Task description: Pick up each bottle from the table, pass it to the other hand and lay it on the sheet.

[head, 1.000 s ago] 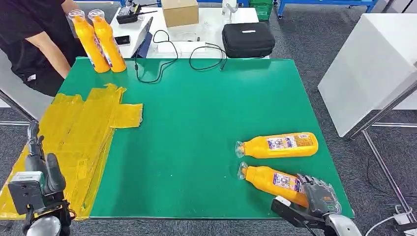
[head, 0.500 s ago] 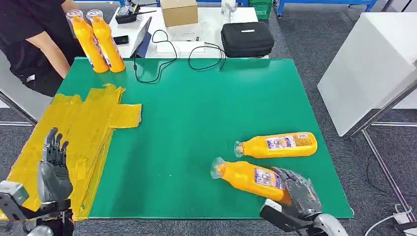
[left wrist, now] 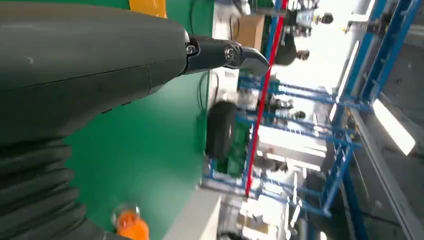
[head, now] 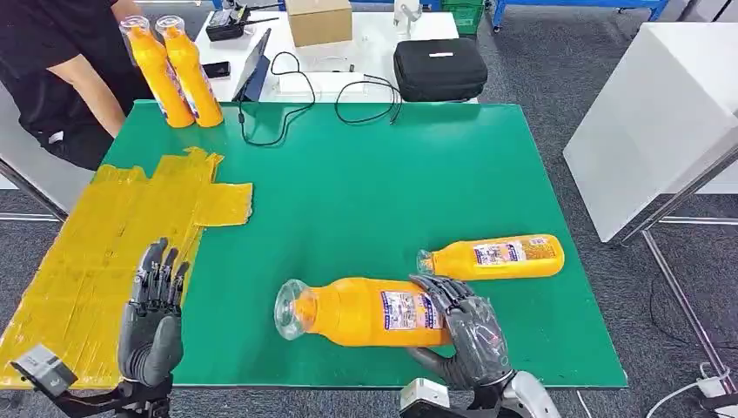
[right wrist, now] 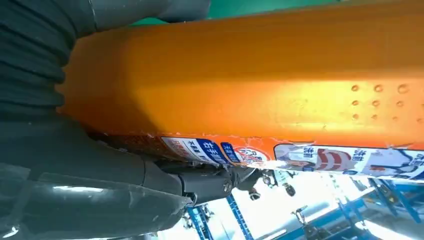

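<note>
My right hand (head: 466,329) grips an orange bottle (head: 361,311) by its base end and holds it level above the green table (head: 365,192), its clear cap pointing left. The same bottle (right wrist: 260,85) looms close in the right wrist view. A second orange bottle (head: 492,257) lies on the table just beyond it, to the right. My left hand (head: 152,318) is raised over the table's near left edge, fingers apart and holding nothing. The yellow sheet (head: 113,235) covers the table's left side. The second bottle's cap (left wrist: 127,222) shows in the left wrist view.
Two orange bottles (head: 174,74) stand upright at the far left corner, next to a person in black (head: 61,61). Black cables (head: 287,96) trail over the far edge. Behind stand a white table with a black case (head: 438,68) and a cardboard box (head: 318,19).
My right hand lifted the near bottle off the table and carried it left towards the middle. My left hand sank slightly and moved right with its fingers spread.
</note>
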Tool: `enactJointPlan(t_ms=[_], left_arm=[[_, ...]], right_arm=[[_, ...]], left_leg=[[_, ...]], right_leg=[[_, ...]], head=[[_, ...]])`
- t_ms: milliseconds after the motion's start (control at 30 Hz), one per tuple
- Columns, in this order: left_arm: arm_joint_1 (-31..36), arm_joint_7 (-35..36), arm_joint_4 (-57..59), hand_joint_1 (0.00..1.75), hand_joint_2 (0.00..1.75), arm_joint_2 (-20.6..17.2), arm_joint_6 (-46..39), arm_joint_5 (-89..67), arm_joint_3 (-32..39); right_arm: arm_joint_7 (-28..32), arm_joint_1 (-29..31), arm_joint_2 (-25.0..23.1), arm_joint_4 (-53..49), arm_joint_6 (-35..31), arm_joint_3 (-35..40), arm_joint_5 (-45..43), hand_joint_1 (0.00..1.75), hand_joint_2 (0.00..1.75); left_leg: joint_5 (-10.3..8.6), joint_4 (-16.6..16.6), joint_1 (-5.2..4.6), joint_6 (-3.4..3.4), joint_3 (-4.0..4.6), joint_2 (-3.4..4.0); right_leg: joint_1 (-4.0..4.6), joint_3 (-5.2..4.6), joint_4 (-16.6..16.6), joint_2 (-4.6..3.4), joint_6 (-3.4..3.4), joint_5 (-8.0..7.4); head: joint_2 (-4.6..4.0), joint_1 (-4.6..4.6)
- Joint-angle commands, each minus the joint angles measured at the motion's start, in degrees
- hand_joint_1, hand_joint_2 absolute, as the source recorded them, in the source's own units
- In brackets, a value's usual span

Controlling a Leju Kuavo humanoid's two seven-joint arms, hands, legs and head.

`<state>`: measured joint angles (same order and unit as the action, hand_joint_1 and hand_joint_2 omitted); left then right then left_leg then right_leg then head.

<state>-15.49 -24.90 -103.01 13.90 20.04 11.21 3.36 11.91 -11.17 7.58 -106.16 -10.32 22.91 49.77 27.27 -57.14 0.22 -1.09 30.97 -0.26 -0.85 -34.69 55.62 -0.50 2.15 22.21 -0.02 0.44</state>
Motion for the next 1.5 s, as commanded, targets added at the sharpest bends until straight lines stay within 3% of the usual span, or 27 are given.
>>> enactJointPlan(t_ms=[33, 333, 900, 1233, 1500], left_arm=[[1.3, 0.4, 1.81, 0.0, 1.75, -1.67, 1.8, 2.1, -4.78], [5.15, 1.19, 4.32, 0.0, 1.75, -1.61, 1.22, 3.3, -6.31], [6.61, 1.67, 4.79, 0.0, 1.75, -0.98, 1.42, 4.37, -6.39], [6.95, 2.17, 4.61, 0.0, 1.75, -0.12, 2.06, 5.9, -5.51], [4.66, 1.85, 1.97, 0.0, 1.75, 1.07, 1.87, 6.82, -2.83]], right_arm=[[0.13, 9.42, -5.78, 10.3, 2.49, 1.42, -2.46, 1.75, 1.75], [-1.07, 20.16, -11.69, 20.95, 4.81, 1.96, -6.91, 1.75, 1.75], [-1.06, 24.08, -15.85, 26.46, 5.19, 4.41, -8.11, 1.75, 1.75], [-1.1, 27.36, -20.03, 32.47, 6.14, 11.81, -8.47, 1.75, 1.75], [-0.94, 26.17, -23.02, 33.1, 6.79, 23.32, -11.21, 1.75, 1.75]], left_leg=[[0.07, 0.08, 0.08, 0.1, -0.24, 0.16], [-0.08, 0.08, 0.06, 0.11, -0.17, 0.23], [-0.11, 0.06, 0.08, 0.14, -0.18, 0.07], [-0.12, 0.04, 0.06, 0.14, -0.09, 0.15], [-0.05, 0.06, 0.12, 0.15, -0.16, 0.27]], right_leg=[[0.1, 0.18, -0.07, -0.09, -0.14, 0.02], [0.11, 0.08, -0.07, -0.18, -0.1, -0.09], [0.1, 0.07, -0.02, -0.04, -0.1, -0.03], [0.09, -0.04, 0.02, -0.12, -0.07, -0.05], [0.12, -0.02, 0.03, -0.23, -0.09, -0.01]], head=[[0.0, 0.0], [0.0, 0.0], [0.0, 0.02], [0.0, 0.02], [0.0, 0.04]])
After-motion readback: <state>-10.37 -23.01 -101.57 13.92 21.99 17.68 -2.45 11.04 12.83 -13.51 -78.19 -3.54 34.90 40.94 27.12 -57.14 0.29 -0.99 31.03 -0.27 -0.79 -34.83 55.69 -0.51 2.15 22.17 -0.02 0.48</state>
